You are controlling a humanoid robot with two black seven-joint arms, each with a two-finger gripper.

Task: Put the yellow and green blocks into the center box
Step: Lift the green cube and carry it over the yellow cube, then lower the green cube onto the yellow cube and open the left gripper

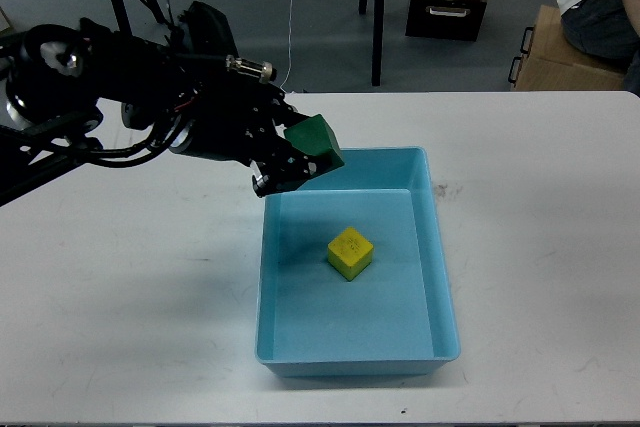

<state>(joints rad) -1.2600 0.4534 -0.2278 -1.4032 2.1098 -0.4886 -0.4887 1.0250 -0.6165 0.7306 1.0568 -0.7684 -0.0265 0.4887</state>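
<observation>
The green block [315, 141] is held clamped in the left gripper [296, 159] above the far left corner of the tray [444, 277], seemingly for dropping beside the yellow block [350, 252] already inside.

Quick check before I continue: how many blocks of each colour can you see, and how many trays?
Yellow blocks: 1, the yellow block lying in the blue tray
Green blocks: 1, the green block held in the left gripper above the tray's far left corner
Trays: 1
Total: 3

One block [349, 252] lies in the tray [445, 277], centrally. The other block [315, 143] is held above the tray's far-left corner by the left gripper [293, 162].
</observation>
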